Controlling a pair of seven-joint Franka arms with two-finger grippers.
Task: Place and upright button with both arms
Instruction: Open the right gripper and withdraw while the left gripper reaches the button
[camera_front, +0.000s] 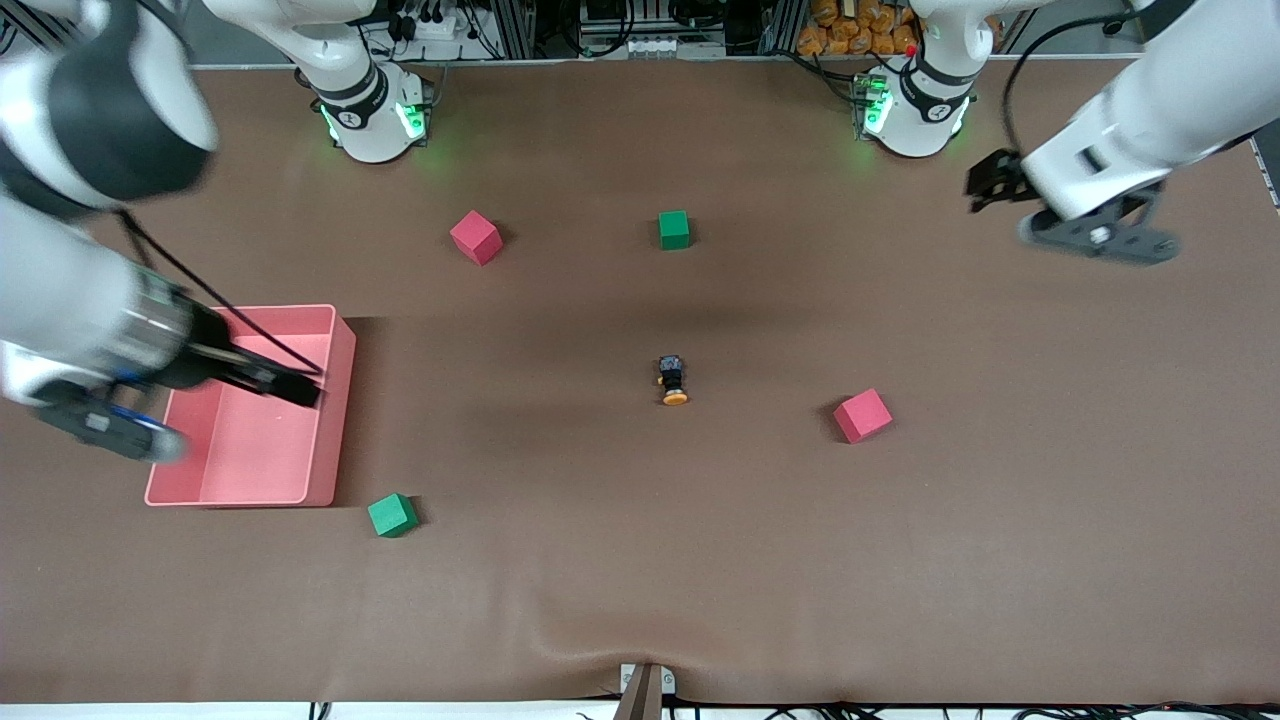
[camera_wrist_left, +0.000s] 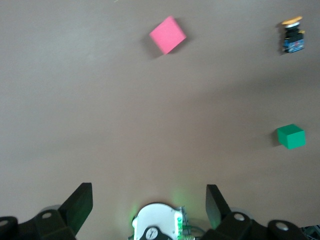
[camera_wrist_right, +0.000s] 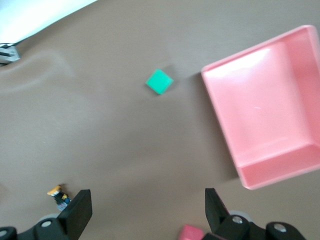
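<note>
Tiny push-button with round orange cap on short black body (camera_front: 673, 380) lies on its side on the brown table (camera_front: 640, 560), about mid-table, cap end pointing toward the front camera. It is nearer the front camera than the green foam cube (camera_front: 674, 229) and well apart from the red foam cube (camera_front: 862, 415) toward the left arm's end. Nothing touches it.

Left black two-finger gripper (camera_front: 1095, 235) hangs high over the table's left-arm end, fingers (camera_wrist_left: 77, 207) spread wide, empty. Right black two-finger gripper (camera_front: 120, 430) hangs over the edge of the pink plastic bin (camera_front: 330, 400) at the right arm's end, fingers (camera_wrist_right: 77, 212) also spread wide, empty. The bin shows nothing inside.

Other clutter: a second red foam cube (camera_front: 476, 237) near the right arm's base, a second green foam cube (camera_front: 392, 515) beside the bin's near corner.

Progress judgement: button is out on the table, so placing looks done; uprighting not yet done. Left to do: left gripper closes in, grasps, tips it onto its black body.
</note>
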